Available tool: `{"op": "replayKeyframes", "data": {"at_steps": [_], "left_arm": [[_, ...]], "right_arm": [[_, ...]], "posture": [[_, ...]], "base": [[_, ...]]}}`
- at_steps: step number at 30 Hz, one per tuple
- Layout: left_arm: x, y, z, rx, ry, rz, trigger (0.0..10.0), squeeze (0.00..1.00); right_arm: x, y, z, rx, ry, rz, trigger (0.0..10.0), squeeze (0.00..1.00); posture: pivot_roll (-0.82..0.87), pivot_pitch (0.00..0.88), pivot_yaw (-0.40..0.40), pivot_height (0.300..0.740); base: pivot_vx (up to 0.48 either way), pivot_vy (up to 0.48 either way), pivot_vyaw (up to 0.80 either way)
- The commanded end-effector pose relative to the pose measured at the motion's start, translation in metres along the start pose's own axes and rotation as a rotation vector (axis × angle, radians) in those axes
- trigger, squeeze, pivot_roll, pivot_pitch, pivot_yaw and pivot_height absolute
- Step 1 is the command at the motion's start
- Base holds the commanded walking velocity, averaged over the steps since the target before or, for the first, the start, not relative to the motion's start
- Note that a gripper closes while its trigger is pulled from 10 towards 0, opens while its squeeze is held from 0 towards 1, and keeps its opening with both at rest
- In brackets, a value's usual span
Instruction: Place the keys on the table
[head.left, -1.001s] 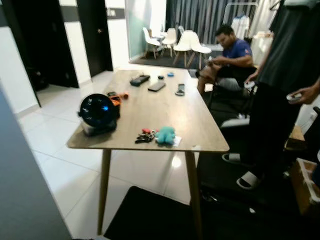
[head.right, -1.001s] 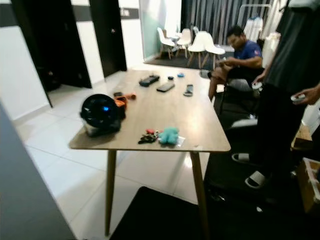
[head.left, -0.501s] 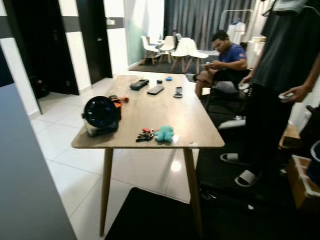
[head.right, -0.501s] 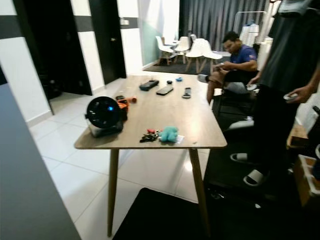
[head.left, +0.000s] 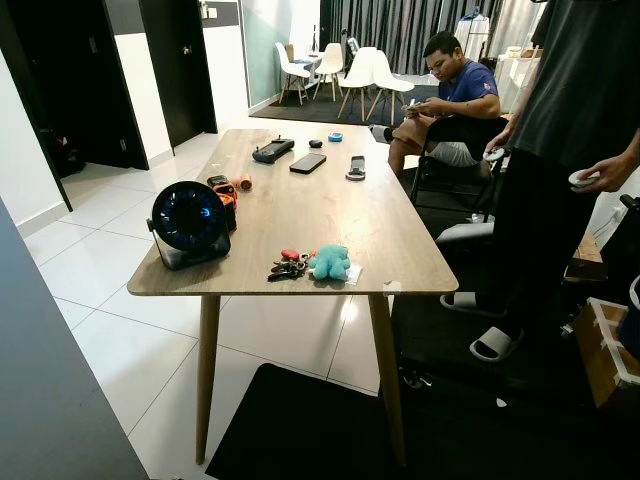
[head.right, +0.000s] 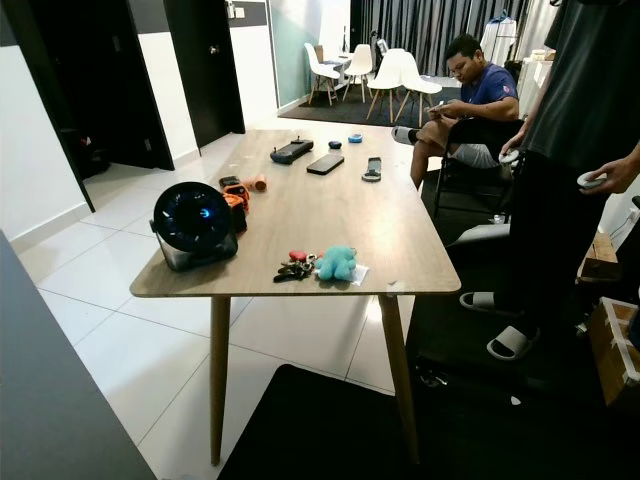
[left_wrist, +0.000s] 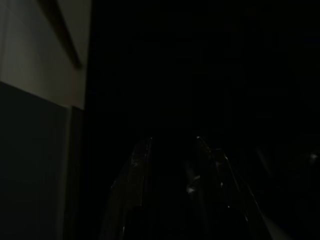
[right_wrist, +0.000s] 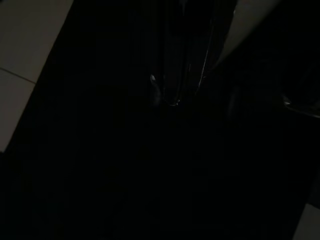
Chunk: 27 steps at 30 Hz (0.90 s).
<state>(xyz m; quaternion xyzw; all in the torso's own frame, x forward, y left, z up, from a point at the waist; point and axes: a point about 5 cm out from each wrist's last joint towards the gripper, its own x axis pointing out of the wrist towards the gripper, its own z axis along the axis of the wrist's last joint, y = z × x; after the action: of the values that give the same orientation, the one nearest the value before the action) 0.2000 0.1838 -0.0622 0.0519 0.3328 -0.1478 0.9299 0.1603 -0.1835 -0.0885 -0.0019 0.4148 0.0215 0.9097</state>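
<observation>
- Left gripper (left_wrist: 172, 150): wrist view is running very dark; two black fingers are faintly catching light with a gap showing between them, a pale wall panel sitting beside. Can't tell for sure whether spread or pressed.
- Fan (head.left: 188, 222), round and black, is standing near the table's left front edge, an orange item (head.left: 228, 190) lying just behind it.
- Keys (head.left: 287, 268) are lying on the wooden table (head.left: 300, 215) near its front edge, a dark bunch with a red tag, long axis running left to right; touching a teal plush (head.left: 329, 263) on their right.
- Far end of the table: a controller (head.left: 272, 150), phone (head.left: 308, 163) and remote (head.left: 356, 167) are resting well apart from the keys.
- Seated person (head.left: 452, 95) is sitting beyond the table's far right corner; a standing person (head.left: 560, 150) is blocking the right side.
- Right gripper (right_wrist: 176, 95): wrist view is also dark, over a black mat and pale tiles; finger state unreadable.
</observation>
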Motion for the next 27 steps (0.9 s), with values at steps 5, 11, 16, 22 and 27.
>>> {"op": "replayKeyframes", "data": {"at_steps": [5, 11, 16, 22, 27], "left_arm": [[0.0001, -0.0013, -0.0018, -0.020, 0.009, 0.000, 10.0, 0.00], [0.0004, -0.0014, -0.0007, -0.018, 0.003, 0.004, 10.0, 0.00], [0.0003, -0.0011, -0.0003, -0.018, -0.003, 0.009, 10.0, 0.00], [0.0003, -0.0006, -0.0010, -0.035, 0.004, 0.009, 10.0, 0.00], [0.0000, -0.0004, -0.0005, -0.027, -0.002, 0.004, 10.0, 0.00]], "right_arm": [[-0.0018, -0.0012, -0.0039, -0.001, 0.005, 0.007, 10.0, 0.00], [-0.0017, -0.0008, -0.0038, -0.002, 0.006, 0.010, 10.0, 0.00], [-0.0018, -0.0003, -0.0042, -0.002, 0.006, 0.012, 10.0, 0.00], [-0.0019, 0.0007, -0.0049, -0.002, 0.009, 0.017, 10.0, 0.00], [-0.0020, 0.0009, -0.0054, -0.001, 0.011, 0.018, 10.0, 0.00]], "posture": [[0.05, 0.029, 0.029, 0.740], [0.05, 0.032, 0.031, 0.740], [0.05, 0.035, 0.031, 0.740], [0.05, 0.038, 0.031, 0.740], [0.05, 0.039, 0.032, 0.740]], "base": [[0.000, 0.000, 0.61], [0.000, 0.000, 0.80], [0.000, 0.000, 0.80], [0.000, 0.000, 0.80], [0.000, 0.000, 0.80]]}}
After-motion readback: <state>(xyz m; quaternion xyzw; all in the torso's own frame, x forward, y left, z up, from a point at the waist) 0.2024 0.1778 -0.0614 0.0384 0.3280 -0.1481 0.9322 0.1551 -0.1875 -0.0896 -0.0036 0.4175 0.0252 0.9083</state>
